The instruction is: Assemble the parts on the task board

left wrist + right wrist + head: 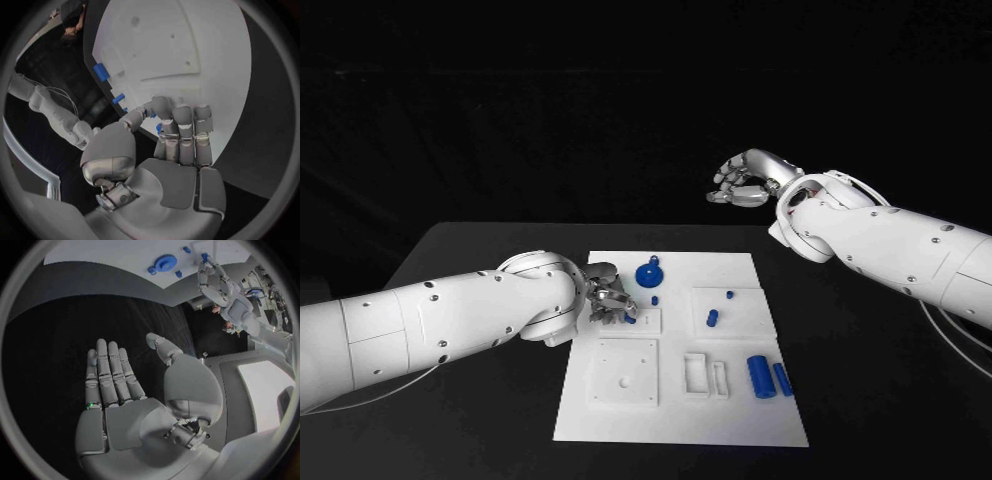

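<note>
The white task board lies in the middle of the black table. My left hand is low over the board's left side, and its thumb and fingers pinch a small blue part. In the left wrist view the blue part shows between the thumb tip and the fingers, against the board. My right hand hangs high behind the board's far right corner; in the right wrist view that hand has straight fingers and holds nothing.
A round blue part with a knob stands near the board's far edge, with a small peg in front of it. Two blue pegs lie on the right plate. Two blue cylinders lie at the near right.
</note>
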Action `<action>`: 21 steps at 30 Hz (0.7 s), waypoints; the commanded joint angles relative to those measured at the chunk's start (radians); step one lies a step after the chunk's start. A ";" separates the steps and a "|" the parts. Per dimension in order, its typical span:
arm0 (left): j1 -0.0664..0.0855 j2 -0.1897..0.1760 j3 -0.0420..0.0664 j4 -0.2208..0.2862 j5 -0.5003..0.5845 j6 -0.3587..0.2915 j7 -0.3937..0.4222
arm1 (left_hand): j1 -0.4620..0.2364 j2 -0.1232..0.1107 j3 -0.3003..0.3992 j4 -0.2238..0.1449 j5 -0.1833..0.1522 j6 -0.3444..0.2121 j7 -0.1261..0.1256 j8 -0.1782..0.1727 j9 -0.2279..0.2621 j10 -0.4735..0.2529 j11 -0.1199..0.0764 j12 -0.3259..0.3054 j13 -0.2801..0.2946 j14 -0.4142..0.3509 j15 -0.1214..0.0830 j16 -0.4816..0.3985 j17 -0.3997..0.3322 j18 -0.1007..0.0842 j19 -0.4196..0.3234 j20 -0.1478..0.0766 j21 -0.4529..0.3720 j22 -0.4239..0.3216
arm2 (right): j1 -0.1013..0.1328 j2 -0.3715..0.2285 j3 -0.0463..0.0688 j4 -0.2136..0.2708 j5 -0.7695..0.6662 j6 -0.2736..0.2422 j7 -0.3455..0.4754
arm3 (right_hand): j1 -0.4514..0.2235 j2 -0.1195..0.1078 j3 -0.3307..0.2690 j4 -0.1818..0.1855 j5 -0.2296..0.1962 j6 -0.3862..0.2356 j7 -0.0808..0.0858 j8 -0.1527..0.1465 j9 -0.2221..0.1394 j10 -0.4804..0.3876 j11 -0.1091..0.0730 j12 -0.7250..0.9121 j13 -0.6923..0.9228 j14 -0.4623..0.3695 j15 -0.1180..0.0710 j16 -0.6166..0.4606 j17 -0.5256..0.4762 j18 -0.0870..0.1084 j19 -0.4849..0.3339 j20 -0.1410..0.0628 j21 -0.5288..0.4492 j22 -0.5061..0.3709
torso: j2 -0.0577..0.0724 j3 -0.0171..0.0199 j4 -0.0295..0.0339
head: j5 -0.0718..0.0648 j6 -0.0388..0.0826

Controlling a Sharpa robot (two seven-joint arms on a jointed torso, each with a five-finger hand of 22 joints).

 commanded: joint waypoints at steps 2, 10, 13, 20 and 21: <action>-0.003 0.003 -0.003 -0.005 -0.005 0.017 -0.004 | 0.010 0.003 -0.001 0.006 -0.020 0.118 -0.106 -0.001 0.001 -0.051 -0.041 0.007 -0.002 0.008 -0.015 0.007 -0.003 0.001 0.004 -0.108 0.006 0.019 | 0.000 0.003 0.000 -0.002 0.002 0.010 0.001 | 0.000 -0.006 -0.004 0.002 -0.003 -0.009 0.006 0.001 -0.001 0.005 0.005 -0.005 -0.002 -0.004 0.002 -0.006 -0.001 0.000 -0.008 0.003 -0.007 0.002 | 0.000 0.0011 0.0007 | 0.001 0.000; -0.003 0.017 -0.004 -0.015 -0.001 0.037 -0.003 | 0.007 0.004 -0.003 0.011 -0.025 0.118 -0.106 -0.002 0.002 -0.051 -0.041 0.009 -0.003 0.008 -0.015 0.009 -0.005 0.001 0.004 -0.108 0.007 0.018 | -0.001 0.008 0.000 -0.004 0.006 0.011 0.002 | 0.001 -0.005 -0.004 0.002 -0.002 -0.009 0.007 0.001 -0.002 0.005 0.005 -0.006 -0.004 -0.004 0.003 -0.007 -0.002 0.000 -0.008 0.003 -0.008 0.002 | 0.000 0.0002 -0.0008 | 0.002 -0.003; -0.003 0.019 -0.005 -0.016 0.000 0.070 -0.005 | 0.008 0.000 -0.005 0.011 -0.028 0.120 -0.107 -0.001 0.004 -0.051 -0.041 0.012 -0.004 0.009 -0.016 0.011 -0.006 0.002 0.005 -0.109 0.008 0.019 | -0.002 0.009 0.000 -0.003 0.007 0.011 0.002 | 0.001 -0.005 -0.004 0.002 -0.001 -0.009 0.007 0.001 -0.002 0.005 0.006 -0.006 -0.005 -0.005 0.003 -0.007 -0.002 0.000 -0.008 0.003 -0.009 0.002 | 0.000 0.0000 -0.0022 | 0.001 -0.005; -0.003 0.020 -0.005 -0.018 0.000 0.081 -0.008 | 0.009 0.000 -0.007 0.012 -0.029 0.123 -0.108 0.000 0.006 -0.050 -0.043 0.016 -0.004 0.011 -0.017 0.014 -0.007 0.002 0.007 -0.110 0.010 0.019 | -0.003 0.009 0.000 -0.005 0.012 0.009 0.003 | 0.001 -0.005 -0.006 0.001 0.001 -0.009 0.008 0.001 -0.003 0.004 0.006 -0.007 -0.009 -0.007 0.004 -0.009 -0.004 0.000 -0.011 0.004 -0.011 0.003 | 0.000 0.0004 -0.0018 | -0.001 -0.009; -0.003 0.020 -0.005 -0.018 0.000 0.081 -0.007 | 0.009 0.000 -0.007 0.013 -0.030 0.124 -0.109 0.001 0.006 -0.049 -0.043 0.017 -0.004 0.012 -0.017 0.015 -0.008 0.002 0.007 -0.110 0.011 0.019 | -0.004 0.009 0.000 -0.005 0.013 0.009 0.003 | 0.002 -0.005 -0.006 0.001 0.001 -0.010 0.008 0.001 -0.003 0.004 0.006 -0.007 -0.010 -0.008 0.004 -0.010 -0.004 0.000 -0.011 0.005 -0.011 0.003 | 0.000 0.0004 -0.0010 | -0.002 -0.009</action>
